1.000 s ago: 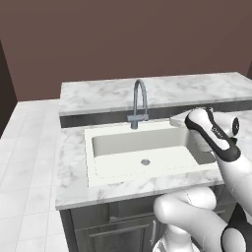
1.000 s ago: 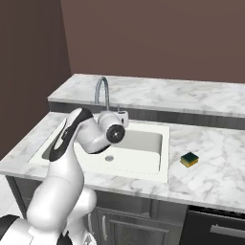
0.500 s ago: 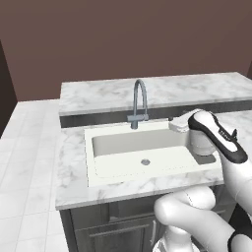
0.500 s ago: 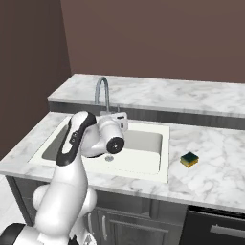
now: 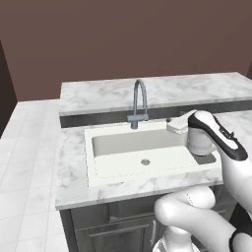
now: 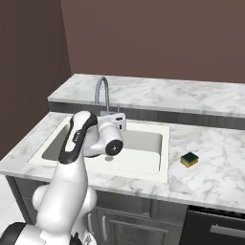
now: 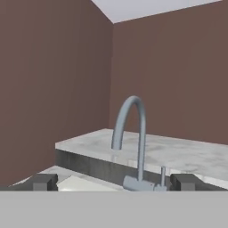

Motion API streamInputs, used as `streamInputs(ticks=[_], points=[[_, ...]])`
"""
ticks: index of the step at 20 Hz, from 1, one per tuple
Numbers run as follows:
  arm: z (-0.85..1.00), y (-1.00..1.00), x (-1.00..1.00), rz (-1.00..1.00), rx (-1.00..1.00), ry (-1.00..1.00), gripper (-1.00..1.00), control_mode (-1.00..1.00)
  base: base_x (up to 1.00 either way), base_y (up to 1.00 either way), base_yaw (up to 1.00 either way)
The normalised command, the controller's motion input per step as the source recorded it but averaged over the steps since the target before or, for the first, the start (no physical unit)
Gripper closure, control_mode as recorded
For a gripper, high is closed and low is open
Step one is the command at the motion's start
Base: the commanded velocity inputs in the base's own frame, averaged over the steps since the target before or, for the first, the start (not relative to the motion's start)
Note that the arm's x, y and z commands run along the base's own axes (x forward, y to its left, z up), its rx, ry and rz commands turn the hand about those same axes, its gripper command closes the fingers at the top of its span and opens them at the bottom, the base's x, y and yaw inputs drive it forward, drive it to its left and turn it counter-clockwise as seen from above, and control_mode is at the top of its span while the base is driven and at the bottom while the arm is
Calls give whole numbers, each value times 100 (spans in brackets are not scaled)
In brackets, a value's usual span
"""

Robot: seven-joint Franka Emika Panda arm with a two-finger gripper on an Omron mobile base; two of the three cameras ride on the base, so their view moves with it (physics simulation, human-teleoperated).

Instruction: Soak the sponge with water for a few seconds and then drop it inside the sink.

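The sink point(image 5: 98, 147) is the landmark here: a white basin set into the marble counter point(image 6: 215, 167), with a small round drain point(image 5: 144, 161) in its floor. At the back edge of the sink stands a grey curved tap point(image 5: 139, 103), with a raised marble ledge point(image 5: 98, 96) just behind it.

The sponge point(image 6: 189, 159) lies flat on the counter to the right of the sink, just beyond its right rim and apart from it, its dark face up and yellow side showing.

The gripper point(image 7: 116, 183) hangs over the right part of the sink, near its back rim, and looks level toward the tap. In the hand view its two dark fingertips point(image 7: 42, 182) stand far apart at either side, with the tap's base between them in the distance. The jaws are spread wide and hold nothing.

The arm's white wrist point(image 6: 107, 136) hangs above the basin, well apart from the sponge.
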Motion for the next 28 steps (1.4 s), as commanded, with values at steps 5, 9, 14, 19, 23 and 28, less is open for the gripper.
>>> streamInputs(ticks=[5, 9, 14, 19, 23, 28], points=[[0, 0, 10, 1, 0, 0, -100, -100, 0, 0, 0], [0, 0, 12, 0, 0, 2, -100, -100, 0, 0, 0], [0, 0, 16, 1, 0, 0, -100, -100, 0, 0, 0], [0, 0, 22, 1, 0, 1, -100, -100, 0, 0, 0], [0, 0, 25, 1, 0, 1, -100, -100, 0, 0, 0], [-2, 0, 24, 2, 0, 0, -100, -100, 0, 0, 0]])
